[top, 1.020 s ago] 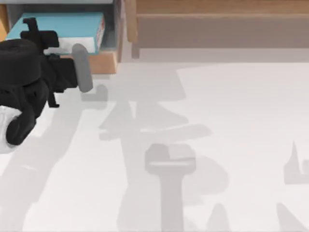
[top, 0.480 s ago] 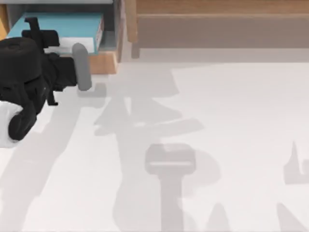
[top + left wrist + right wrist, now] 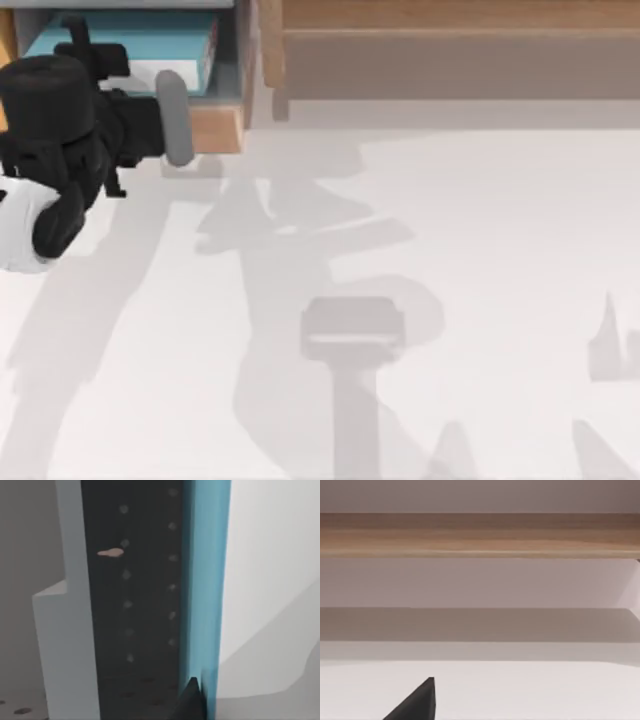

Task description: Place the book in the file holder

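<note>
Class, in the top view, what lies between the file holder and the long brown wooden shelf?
Nothing: only a bare strip separates the file holder from the wooden shelf.

Matt teal book (image 3: 130,38) cover, wood-base holder (image 3: 215,128), smooth white table (image 3: 480,300)

My left arm reaches in from the left edge of the top view toward the far left corner, its black wrist level and pointing right. My left hand (image 3: 172,115) sits at its tip, the grey wrist camera seen side-on.
</note>
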`<state>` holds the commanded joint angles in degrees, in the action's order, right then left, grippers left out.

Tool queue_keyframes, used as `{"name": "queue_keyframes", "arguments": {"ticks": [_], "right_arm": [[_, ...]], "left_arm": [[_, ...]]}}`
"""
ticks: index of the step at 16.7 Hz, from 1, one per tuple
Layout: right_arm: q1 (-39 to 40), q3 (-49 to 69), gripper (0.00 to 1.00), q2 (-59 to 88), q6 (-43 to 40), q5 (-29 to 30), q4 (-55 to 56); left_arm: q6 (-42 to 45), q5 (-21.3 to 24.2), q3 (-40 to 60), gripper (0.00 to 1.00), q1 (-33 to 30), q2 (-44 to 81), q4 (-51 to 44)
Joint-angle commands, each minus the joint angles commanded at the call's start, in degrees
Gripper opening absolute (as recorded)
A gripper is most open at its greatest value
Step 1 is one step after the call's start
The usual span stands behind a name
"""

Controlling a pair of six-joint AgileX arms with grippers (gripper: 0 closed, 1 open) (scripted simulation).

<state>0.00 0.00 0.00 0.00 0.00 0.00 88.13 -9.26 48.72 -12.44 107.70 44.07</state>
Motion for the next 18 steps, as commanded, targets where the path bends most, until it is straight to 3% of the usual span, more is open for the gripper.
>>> {"name": "queue_keyframes", "arguments": {"ticks": [2, 15, 18], "right_arm": [[0.0, 0.0, 1.0, 0.0, 0.0, 0.0, 0.0], [0.0, 0.0, 1.0, 0.0, 0.0, 0.0, 0.0], [0.0, 0.0, 1.0, 0.0, 0.0, 0.0, 0.0]], "left_arm": [[0.0, 0.0, 0.0, 0.0, 0.0, 0.0, 0.0], [0.0, 0.0, 0.0, 0.98, 0.0, 0.0, 0.0], [0.0, 0.0, 0.0, 1.0, 0.0, 0.0, 0.0]]}}
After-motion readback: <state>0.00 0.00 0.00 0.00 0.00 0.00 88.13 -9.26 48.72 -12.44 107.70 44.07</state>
